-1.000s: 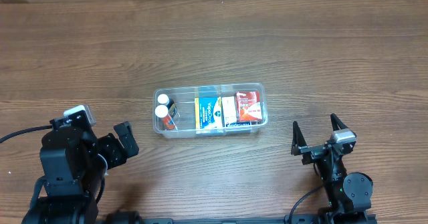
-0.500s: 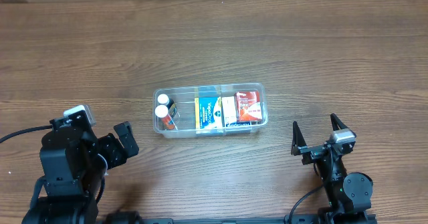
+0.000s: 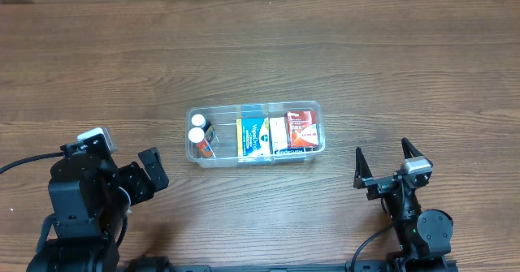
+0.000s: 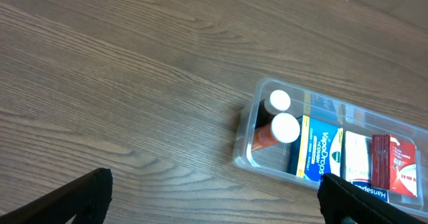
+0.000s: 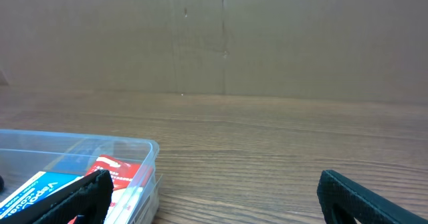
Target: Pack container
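- Nothing has moved since the earlier overhead frames: both arms and the tub sit exactly where they did.
- The container (image 3: 188, 136), a clear rectangular plastic tub with rounded corners and a rim, rests on the brown wood-grain table (image 3: 406, 61) near its middle, its long side running left to right.
- At its left end stand two small white-capped bottles (image 3: 197, 127), one just behind the other; the left wrist view shows an orange body under the nearer cap (image 4: 285, 127).
- Beside them comes a blue, white and yellow cardboard box (image 3: 253, 136), then a plain white box (image 3: 279, 132), then a red-and-white box (image 3: 302, 128) at the right end, the three packed side by side.
- The left gripper (image 3: 151, 168) hangs well above the table's near left, apart from the tub; its wrist view shows the black fingers (image 4: 73, 197) spread wide with nothing between them.
- The right gripper (image 3: 382, 154) sits at the near right, also apart from the tub, its two fingers (image 3: 358, 160) spread wide and empty.
- From the right wrist, the tub's corner (image 5: 150, 150) shows at lower left, with a brown cardboard wall (image 5: 221, 37) behind the table.
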`<action>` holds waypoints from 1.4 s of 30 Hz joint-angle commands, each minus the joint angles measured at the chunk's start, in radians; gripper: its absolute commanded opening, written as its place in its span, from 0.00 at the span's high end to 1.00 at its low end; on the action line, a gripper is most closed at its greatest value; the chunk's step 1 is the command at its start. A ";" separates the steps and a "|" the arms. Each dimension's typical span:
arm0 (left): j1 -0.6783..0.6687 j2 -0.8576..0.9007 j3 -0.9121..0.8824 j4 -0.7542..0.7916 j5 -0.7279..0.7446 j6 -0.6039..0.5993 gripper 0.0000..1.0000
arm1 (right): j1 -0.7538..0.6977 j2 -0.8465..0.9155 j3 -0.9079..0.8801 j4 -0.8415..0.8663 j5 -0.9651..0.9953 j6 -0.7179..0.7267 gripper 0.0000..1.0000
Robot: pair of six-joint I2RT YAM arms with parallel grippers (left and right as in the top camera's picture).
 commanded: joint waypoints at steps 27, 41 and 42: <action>-0.006 -0.674 -0.960 1.120 -0.074 0.341 0.00 | 0.005 -0.010 -0.010 0.005 -0.001 -0.007 0.00; -0.006 -0.694 -1.041 1.029 -0.014 0.436 0.00 | 0.005 -0.010 -0.010 0.005 -0.001 -0.007 0.00; -0.006 -0.694 -1.041 1.028 -0.014 0.436 0.00 | 0.005 -0.010 -0.010 0.005 -0.001 -0.007 0.00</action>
